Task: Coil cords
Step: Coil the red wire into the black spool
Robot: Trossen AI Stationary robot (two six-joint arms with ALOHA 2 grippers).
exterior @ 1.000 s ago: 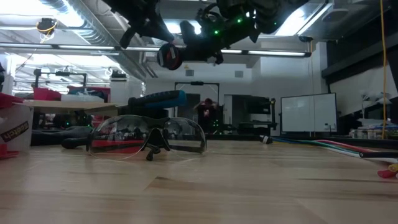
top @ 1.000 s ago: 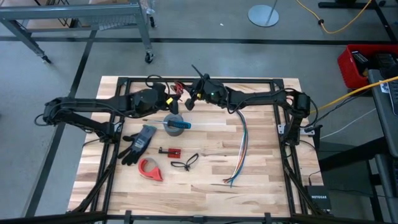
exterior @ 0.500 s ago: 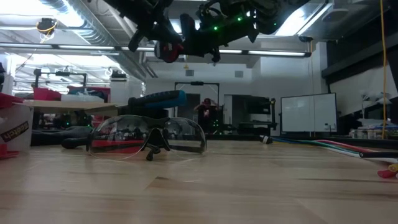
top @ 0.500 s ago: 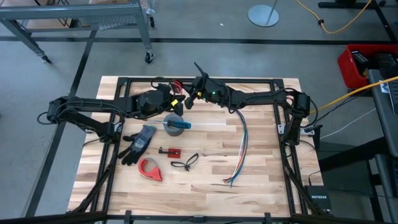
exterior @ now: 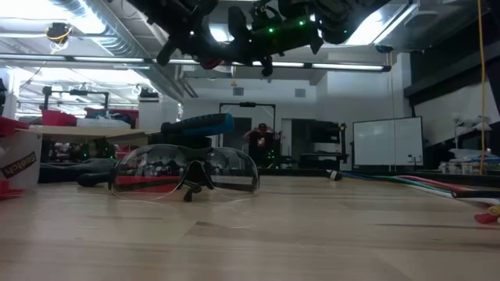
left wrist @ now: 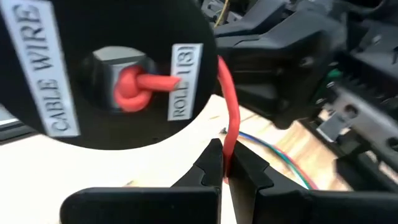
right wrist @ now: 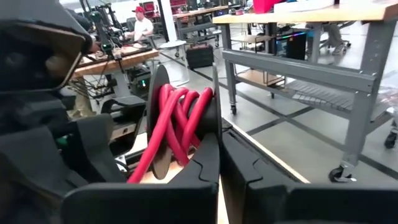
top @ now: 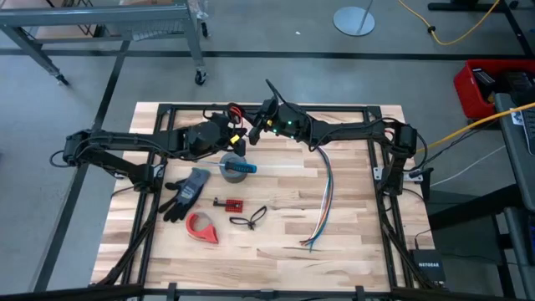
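Red cord (left wrist: 231, 118) now nipped by left pincer (left wrist: 227, 174); right pincer (right wrist: 219, 163) clamps its spool (right wrist: 163, 118), raised higher above tape roll (top: 235, 165) — winding proceeds.

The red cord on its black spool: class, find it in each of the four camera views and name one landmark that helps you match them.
High view: red cord at the table's far edge, between the two grippers.
Low view: top of picture, a dim red patch under the dark arms.
Left wrist view: strand running from the black spool into the left gripper.
Right wrist view: wound loops above the right gripper.
Shared landmark: the spool.
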